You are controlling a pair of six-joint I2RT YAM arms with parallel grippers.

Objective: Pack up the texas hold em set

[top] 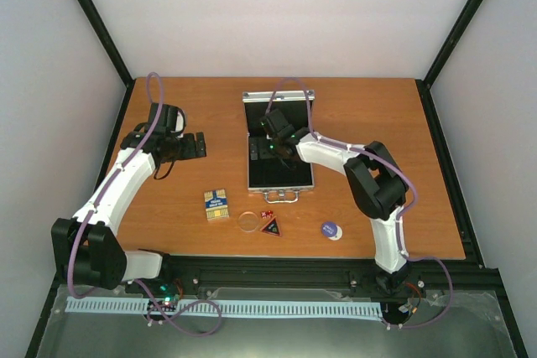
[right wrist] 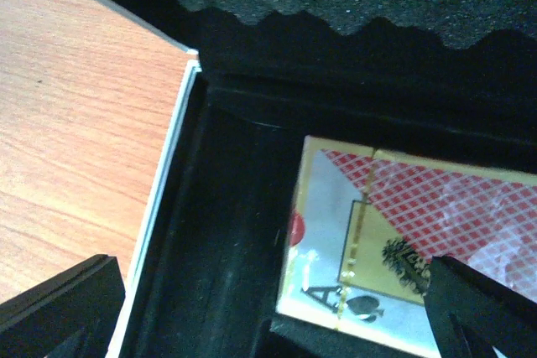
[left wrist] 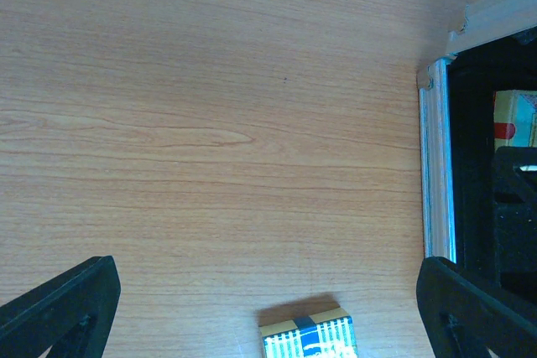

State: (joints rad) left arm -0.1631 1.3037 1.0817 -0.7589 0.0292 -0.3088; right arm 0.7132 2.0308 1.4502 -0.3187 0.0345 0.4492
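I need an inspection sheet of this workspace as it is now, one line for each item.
Surface: wooden table, wood-grain top.
Job's things: silver case open, red-patterned deck inside; blue-yellow deck, clear disc, red dice, black triangle and blue disc lie outside, near its handle side.
Clutter: nothing seen.
Grippers: left gripper open over bare table; right gripper open over the case, holding nothing.
Cables: purple cables along both arms.
Surroundings: white walls, black frame.

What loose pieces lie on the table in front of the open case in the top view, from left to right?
blue-yellow card deck → clear disc → black triangle → blue disc
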